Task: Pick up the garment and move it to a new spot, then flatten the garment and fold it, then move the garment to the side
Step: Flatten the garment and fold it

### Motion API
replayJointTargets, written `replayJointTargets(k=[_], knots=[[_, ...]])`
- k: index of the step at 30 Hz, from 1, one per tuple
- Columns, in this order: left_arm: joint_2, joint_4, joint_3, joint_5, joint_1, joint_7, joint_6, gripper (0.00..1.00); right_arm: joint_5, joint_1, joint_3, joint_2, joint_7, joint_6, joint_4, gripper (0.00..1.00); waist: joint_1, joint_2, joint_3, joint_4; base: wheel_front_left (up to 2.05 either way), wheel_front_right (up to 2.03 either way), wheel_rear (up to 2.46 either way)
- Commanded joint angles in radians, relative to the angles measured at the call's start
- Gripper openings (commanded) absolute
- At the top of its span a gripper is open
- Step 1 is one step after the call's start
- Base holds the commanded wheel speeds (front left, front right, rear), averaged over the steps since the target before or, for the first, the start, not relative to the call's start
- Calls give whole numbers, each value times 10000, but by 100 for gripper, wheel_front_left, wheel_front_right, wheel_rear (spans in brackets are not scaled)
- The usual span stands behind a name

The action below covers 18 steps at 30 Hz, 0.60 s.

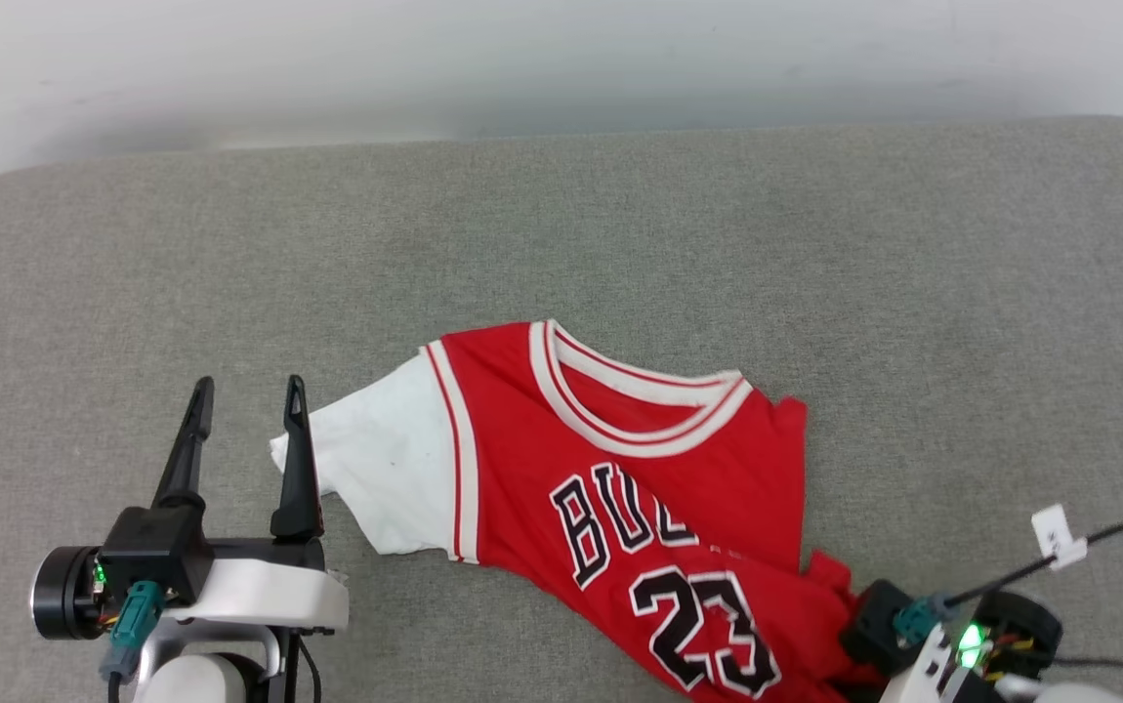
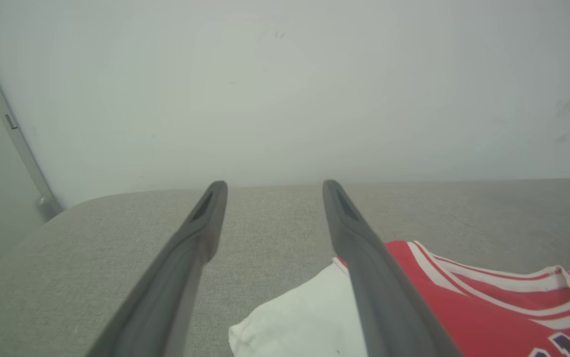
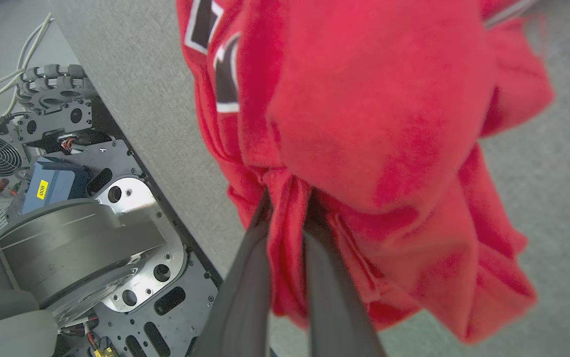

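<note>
The garment (image 1: 620,488), a red jersey with a white sleeve, striped collar and black lettering, lies crumpled on the grey table (image 1: 561,244), front up. Its lower hem reaches the near right edge. My right gripper (image 3: 287,198) is shut on a bunched fold of that red hem, fabric pinched between the two fingers. In the head view only its wrist (image 1: 923,635) shows at the lower right. My left gripper (image 1: 247,395) stands open at the lower left, beside the white sleeve (image 1: 381,469), with nothing between its fingers. The left wrist view shows the sleeve (image 2: 305,317) under the right-hand finger.
A pale wall (image 1: 561,59) rises behind the table's far edge. In the right wrist view the robot's base (image 3: 77,238) with metal plates and cables sits below the table's near edge. A cable with a white tag (image 1: 1055,532) trails from the right wrist.
</note>
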State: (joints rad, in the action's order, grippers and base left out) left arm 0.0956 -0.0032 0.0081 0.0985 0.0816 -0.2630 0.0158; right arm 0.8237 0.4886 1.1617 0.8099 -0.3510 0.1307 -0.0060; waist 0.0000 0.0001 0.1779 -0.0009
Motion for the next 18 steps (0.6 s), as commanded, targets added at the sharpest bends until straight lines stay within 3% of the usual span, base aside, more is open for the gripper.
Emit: replayJointTargets(k=[1,5,6,7,12,18], knots=[[-20,24,61,-90,-163,-27,-60,100,-108,-354,-67,-194,61,1,106,0,0,-1,-21,7,0,0,0],[-114,92,195,-178,-267,-26,-167,100,-433,-1361,-533,-711,396,1,723,0,0,-1,-126,-30,0,0,0],[-129,123,234,-180,-326,-26,-202,100,-467,-1508,-765,-833,516,-2,808,38,0,-1,-172,-57,0,0,0],[-145,148,272,-206,-368,-26,-220,100,-552,-1600,-1027,-872,632,-4,820,100,0,-1,-218,-84,0,0,0],[-203,257,469,-302,-549,-26,-353,100,-979,-1817,-2595,-464,766,-4,125,100,0,-1,-451,-209,0,0,0],[-270,252,556,-390,-581,-26,-451,100,-1428,-1663,-5115,280,107,-2,-1604,100,0,-1,-492,-220,0,0,0]])
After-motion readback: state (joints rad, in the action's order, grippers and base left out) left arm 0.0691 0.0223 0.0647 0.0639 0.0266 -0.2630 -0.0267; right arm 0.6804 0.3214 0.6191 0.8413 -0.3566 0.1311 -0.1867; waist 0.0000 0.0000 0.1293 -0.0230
